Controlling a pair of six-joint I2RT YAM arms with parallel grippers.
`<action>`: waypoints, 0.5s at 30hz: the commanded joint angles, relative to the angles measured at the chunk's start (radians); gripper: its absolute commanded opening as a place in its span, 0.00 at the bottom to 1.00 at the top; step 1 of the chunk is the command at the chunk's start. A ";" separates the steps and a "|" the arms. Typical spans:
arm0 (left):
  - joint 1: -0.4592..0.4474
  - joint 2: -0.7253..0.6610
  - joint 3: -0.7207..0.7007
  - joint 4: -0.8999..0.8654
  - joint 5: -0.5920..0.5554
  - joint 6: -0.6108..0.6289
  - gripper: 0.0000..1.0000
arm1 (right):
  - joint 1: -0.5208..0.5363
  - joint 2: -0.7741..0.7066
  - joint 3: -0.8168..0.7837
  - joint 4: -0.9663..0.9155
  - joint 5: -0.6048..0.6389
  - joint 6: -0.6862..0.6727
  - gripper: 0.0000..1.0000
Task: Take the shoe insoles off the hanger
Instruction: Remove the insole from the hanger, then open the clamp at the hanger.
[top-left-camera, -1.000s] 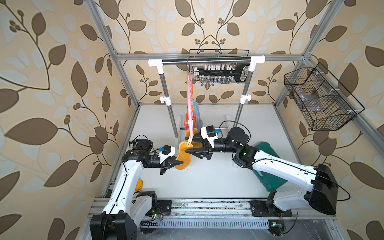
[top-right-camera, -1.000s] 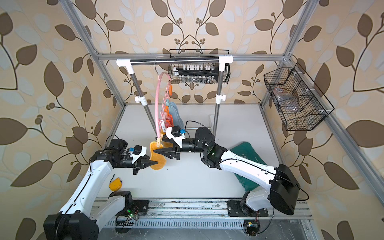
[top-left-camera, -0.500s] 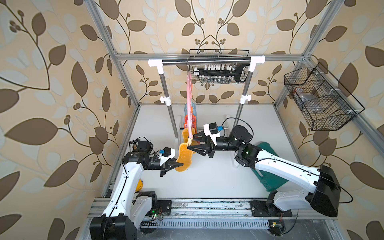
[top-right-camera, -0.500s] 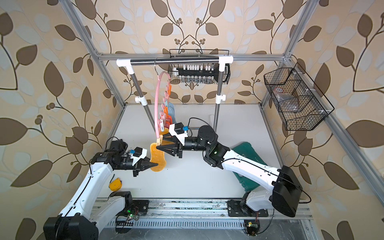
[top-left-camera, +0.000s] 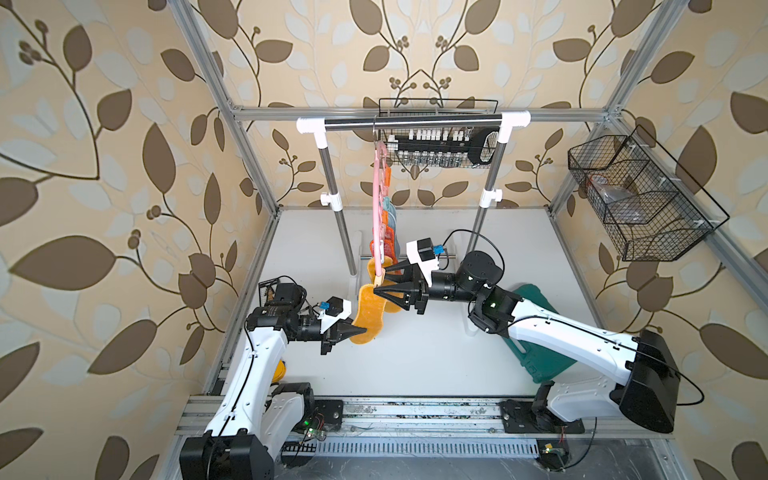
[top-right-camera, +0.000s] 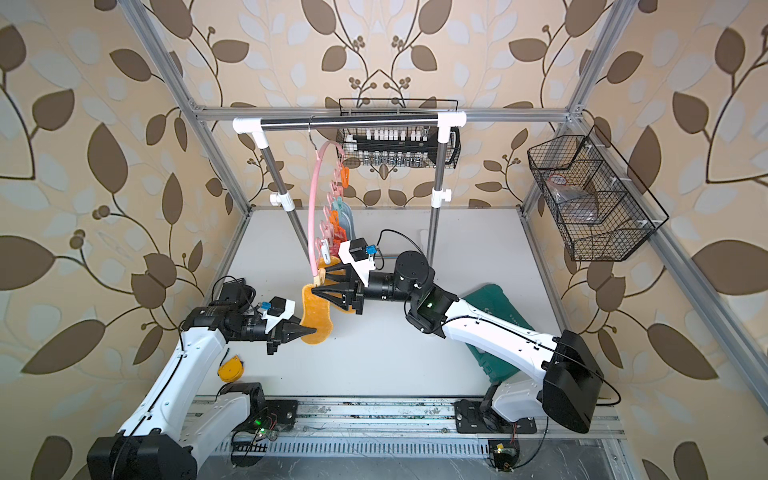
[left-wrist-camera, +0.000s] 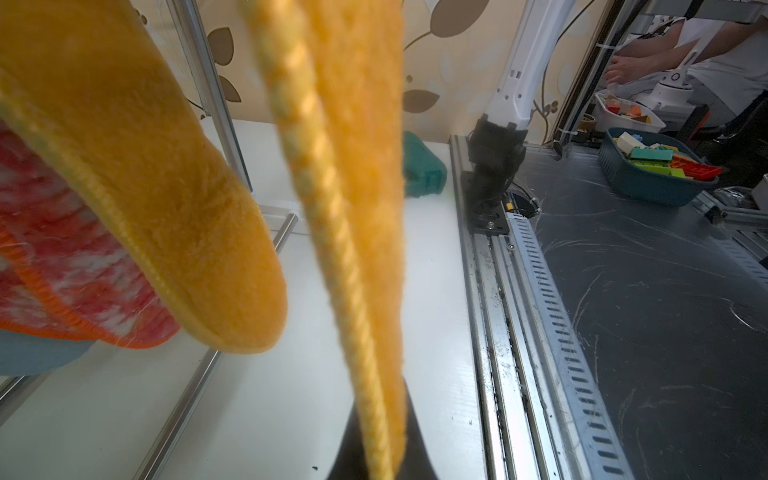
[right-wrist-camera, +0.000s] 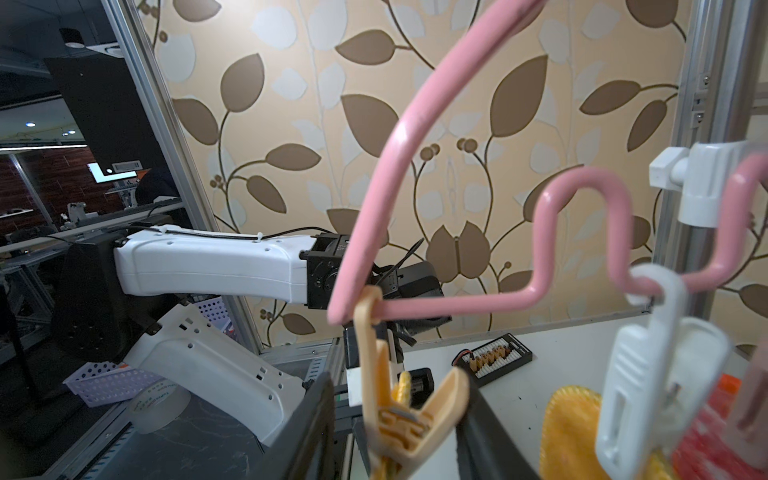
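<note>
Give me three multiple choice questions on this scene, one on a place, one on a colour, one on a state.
1. The green case lies on the table: A by the left arm's base; B under the right arm; C at the far wall.
2. The hanger is: A teal; B pink; C white.
3. The left gripper is: A open; B out of view; C shut on the orange-yellow insole.
B, the arm crosses above it; B, its arch shows pink; C, its jaws pinch the insole's end.

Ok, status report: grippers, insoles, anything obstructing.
Left gripper shut on lower end of fuzzy orange-yellow insole. Right gripper open, jaws astride the pale orange plastic clip holding it on the thin pink plastic hanger. Second orange-yellow insole hangs right beside it.
</note>
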 joint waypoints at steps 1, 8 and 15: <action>-0.008 -0.007 -0.010 -0.005 -0.013 0.004 0.00 | 0.006 0.012 0.044 0.035 0.030 0.018 0.35; -0.008 -0.005 -0.019 -0.001 -0.025 0.012 0.00 | 0.005 0.030 0.065 0.030 0.009 0.013 0.24; -0.008 -0.003 -0.058 0.024 -0.049 0.024 0.00 | 0.004 0.023 0.068 0.009 -0.001 -0.012 0.22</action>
